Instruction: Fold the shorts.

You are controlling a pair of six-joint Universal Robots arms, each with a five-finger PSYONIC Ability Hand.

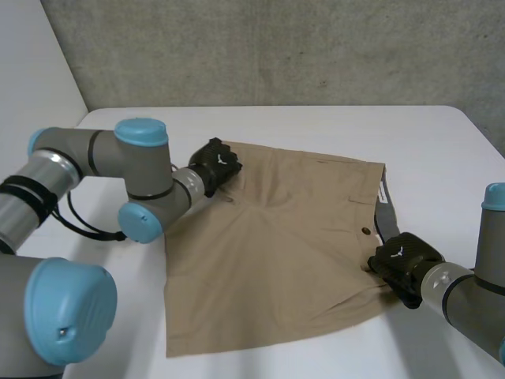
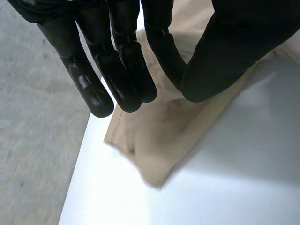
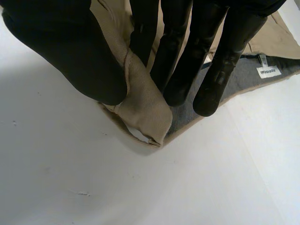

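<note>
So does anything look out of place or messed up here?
Nothing looks damaged. One odd spot: on the shorts, the waistband corner is bunched and folded over where the right robot hand pinches it, baring the grey lining and a white label.

Matt tan twill shorts (image 1: 268, 260), soft grey lining (image 3: 248, 82), smooth matt white tabletop (image 1: 426, 150), rough concrete wall (image 1: 276, 47), right robot hand (image 3: 65, 56) in smooth, faintly glossy black
</note>
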